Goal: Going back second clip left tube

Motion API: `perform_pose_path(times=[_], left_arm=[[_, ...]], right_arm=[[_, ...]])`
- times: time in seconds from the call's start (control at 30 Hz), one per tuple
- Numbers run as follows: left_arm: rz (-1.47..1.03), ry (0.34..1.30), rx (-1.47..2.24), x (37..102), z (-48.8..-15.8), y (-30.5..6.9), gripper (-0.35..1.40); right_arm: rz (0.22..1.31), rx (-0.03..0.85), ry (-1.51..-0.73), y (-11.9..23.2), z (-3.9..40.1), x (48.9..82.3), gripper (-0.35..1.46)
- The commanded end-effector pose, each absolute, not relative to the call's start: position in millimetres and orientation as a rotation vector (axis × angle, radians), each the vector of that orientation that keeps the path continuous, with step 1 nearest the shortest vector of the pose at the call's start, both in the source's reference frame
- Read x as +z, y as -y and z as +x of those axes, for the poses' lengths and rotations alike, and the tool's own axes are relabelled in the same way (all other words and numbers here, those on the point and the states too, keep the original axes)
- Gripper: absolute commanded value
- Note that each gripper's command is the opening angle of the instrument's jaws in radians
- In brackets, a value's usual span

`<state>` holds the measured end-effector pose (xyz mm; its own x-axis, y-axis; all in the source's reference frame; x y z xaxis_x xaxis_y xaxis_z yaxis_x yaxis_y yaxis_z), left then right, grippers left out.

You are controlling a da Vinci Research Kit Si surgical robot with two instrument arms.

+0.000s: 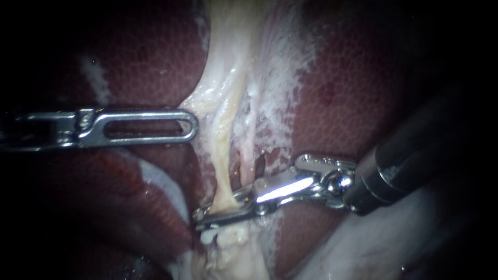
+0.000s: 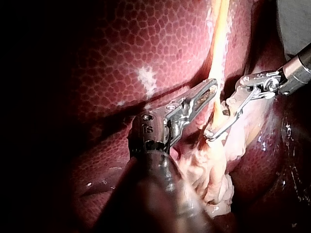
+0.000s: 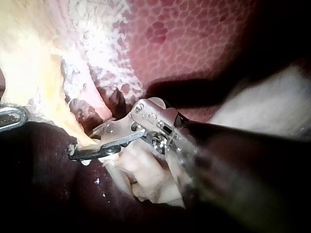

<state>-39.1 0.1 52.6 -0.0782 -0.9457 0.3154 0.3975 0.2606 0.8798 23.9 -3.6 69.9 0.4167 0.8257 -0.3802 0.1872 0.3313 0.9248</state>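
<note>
Endoscope view: right instrument (image 1: 223, 213) across left tube (image 1: 224, 150), left instrument (image 1: 191, 126) over liver (image 1: 150, 62)

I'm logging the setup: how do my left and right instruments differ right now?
The left instrument lies level, its tip beside the tube; the right instrument slants in, closed on that tube. The left tip is broad and slotted, the right's thin. Both are shiny metal over the liver.

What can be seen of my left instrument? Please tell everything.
The left instrument comes in level from the left, over the liver. Its bright metal jaws, long and slotted, lie together, shut on pale tissue. Behind them are a metal wrist and a dark shaft. Its tip reaches the pale tissue beside the tube, pulling it out to the left.
</note>
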Motion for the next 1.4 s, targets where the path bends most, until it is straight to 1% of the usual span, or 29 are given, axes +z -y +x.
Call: perform_pose_path(times=[0.03, 0.47, 0.53, 0.6, 0.63, 0.67, 0.73, 0.77, 0.87, 0.97, 1.2, 1.3, 1.4], left_arm=[[0.635, 1.141, -1.245, 52.7, -39.2, -0.1, -0.35], [0.636, 1.141, -1.244, 52.7, -39.1, -0.1, -0.35], [0.636, 1.141, -1.244, 52.7, -39.1, -0.1, -0.35], [0.636, 1.141, -1.244, 52.7, -39.1, -0.1, -0.35], [0.636, 1.141, -1.244, 52.7, -39.1, -0.1, -0.35], [0.636, 1.141, -1.244, 52.7, -39.1, -0.1, -0.35], [0.636, 1.141, -1.244, 52.7, -39.0, -0.1, -0.35], [0.636, 1.141, -1.244, 52.7, -39.0, -0.1, -0.35], [0.636, 1.141, -1.244, 52.7, -39.0, -0.1, -0.35], [0.636, 1.141, -1.244, 52.7, -39.0, -0.1, -0.35], [0.636, 1.141, -1.244, 52.7, -39.0, 0.0, -0.35], [0.636, 1.141, -1.244, 52.7, -39.0, 0.0, -0.35], [0.636, 1.141, -1.244, 52.7, -39.0, 0.0, -0.35]], right_arm=[[1.189, 0.549, -1.093, 3.6, 23.9, 69.9, -0.35], [1.190, 0.548, -1.093, 3.7, 23.9, 69.7, -0.35], [1.189, 0.548, -1.093, 3.7, 24.0, 69.8, -0.26], [1.192, 0.553, -1.090, 3.7, 24.1, 69.8, -0.11], [1.171, 0.525, -1.107, 3.7, 24.1, 69.8, -0.03], [1.160, 0.511, -1.116, 3.7, 24.2, 69.8, 0.06], [1.149, 0.490, -1.127, 3.7, 24.2, 69.7, 0.18], [1.136, 0.477, -1.135, 3.7, 24.2, 69.7, 0.28], [1.089, 0.439, -1.164, 3.6, 24.3, 69.6, 0.42], [1.058, 0.411, -1.183, 3.6, 24.4, 69.6, 0.49], [1.004, 0.363, -1.214, 3.5, 24.8, 69.6, 0.54], [0.956, 0.341, -1.233, 3.5, 25.1, 69.5, 0.58], [0.920, 0.299, -1.253, 3.5, 25.2, 69.5, 0.59]])
